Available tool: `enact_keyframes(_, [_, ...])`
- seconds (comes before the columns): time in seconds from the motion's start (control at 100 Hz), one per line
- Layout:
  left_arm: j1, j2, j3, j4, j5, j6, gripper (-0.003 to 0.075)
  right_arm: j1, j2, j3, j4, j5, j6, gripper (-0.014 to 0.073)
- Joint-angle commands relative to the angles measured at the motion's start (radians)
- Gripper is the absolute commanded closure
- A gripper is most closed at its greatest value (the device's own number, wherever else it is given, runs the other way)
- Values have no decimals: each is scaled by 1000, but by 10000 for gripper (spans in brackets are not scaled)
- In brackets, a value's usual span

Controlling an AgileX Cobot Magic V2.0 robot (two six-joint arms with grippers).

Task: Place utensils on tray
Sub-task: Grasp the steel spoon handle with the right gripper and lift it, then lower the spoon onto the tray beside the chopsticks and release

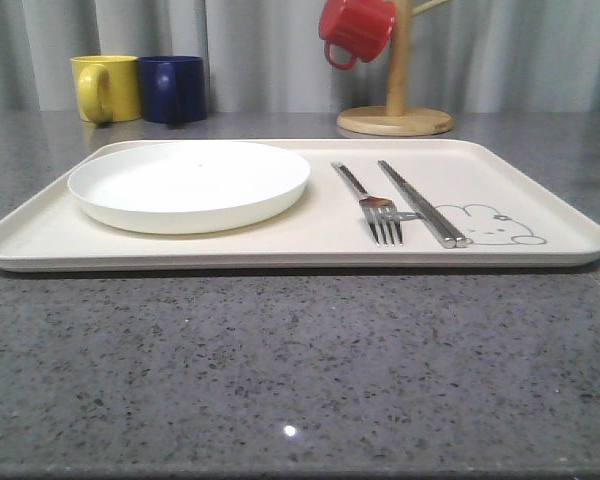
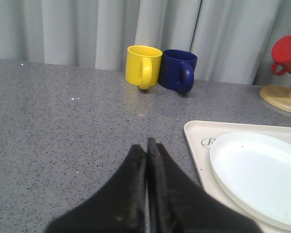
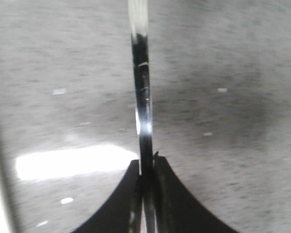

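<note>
Front view: a large cream tray (image 1: 540, 205) with rounded corners lies on a grey speckled counter (image 1: 280, 370). On its left half rests a round white plate (image 1: 189, 183). To the right of the plate a four-tined fork (image 1: 370, 205) lies lengthwise, tines toward the camera. Just beside it, farther right, a pair of flat chopsticks (image 1: 420, 203) lies side by side, their near tips reaching the grey rabbit drawing (image 1: 492, 226). Fork and chopsticks lie close together, roughly parallel. Behind the tray stand a yellow mug (image 1: 105, 88) and a dark blue mug (image 1: 173, 89), touching or nearly so. A red mug (image 1: 355, 30) hangs on a wooden mug tree (image 1: 396, 95) with a round base.

Left wrist view: the left gripper (image 2: 147, 145) hovers over bare counter, its two black fingers pressed together with nothing between them. Beyond it appear the two mugs, a corner of the tray bearing the start of a script word, and part of the plate. The red mug and the mug tree's base show at the edge.

Right wrist view: the right gripper (image 3: 147, 167) pinches a slim shiny metal utensil (image 3: 141, 87), whose shaft runs straight out from between the closed fingers. The picture is blurred, and the far end of the piece is cut off. It cannot be told which utensil this is. Beneath it lies grey speckled counter with a bright reflection.
</note>
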Motion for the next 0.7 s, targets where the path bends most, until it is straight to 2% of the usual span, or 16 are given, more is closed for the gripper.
enact_keyframes(0.0, [-1,10,-27,-15,-74,-1,739,82,-60,-24,5,-18,45,641])
enact_keyframes(0.16, [-1,10,-27,-15,-74,-1,739,258,-42,-23,-41,-50,151,641])
enact_keyframes(0.34, [-1,10,-27,-15,-74,-1,739,399,7,-23,-126,-95,283,641])
enact_keyframes(0.69, [-1,10,-27,-15,-74,-1,739,429,102,-23,-130,-104,315,641])
